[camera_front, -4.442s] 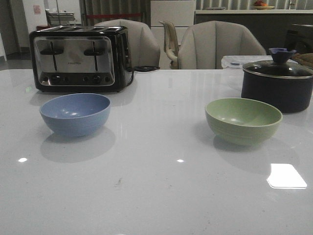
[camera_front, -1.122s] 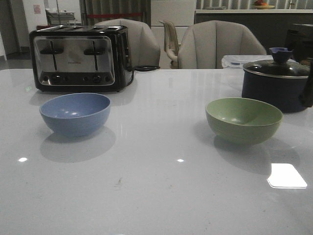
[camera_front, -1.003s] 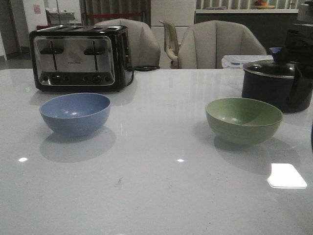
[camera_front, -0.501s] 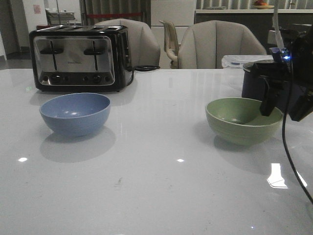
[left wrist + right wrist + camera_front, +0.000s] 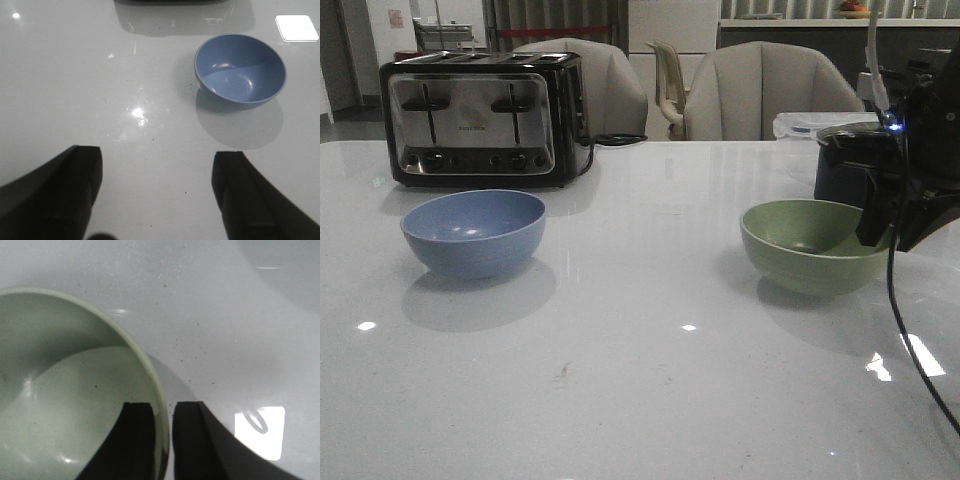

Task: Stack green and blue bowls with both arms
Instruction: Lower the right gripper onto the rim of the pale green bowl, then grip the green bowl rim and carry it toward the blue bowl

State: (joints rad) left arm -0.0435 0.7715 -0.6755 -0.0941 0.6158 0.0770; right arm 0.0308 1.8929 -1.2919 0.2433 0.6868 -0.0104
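Note:
The pale blue bowl sits on the white table at the left, in front of the toaster. It also shows in the left wrist view, where my left gripper is open and empty above bare table, short of the bowl. The left arm does not show in the front view. The pale green bowl sits at the right. My right gripper is at its right rim. In the right wrist view the green bowl's rim lies between the closed-in fingers of my right gripper, one inside and one outside.
A black and steel toaster stands at the back left. A dark lidded pot stands just behind the green bowl, partly hidden by the right arm. Padded chairs stand beyond the table's far edge. A cable hangs from the right arm.
The right arm has come in from the right edge and lowered onto the green bowl's right rim, with its fingers now around the rim. Both bowls stay where they were.

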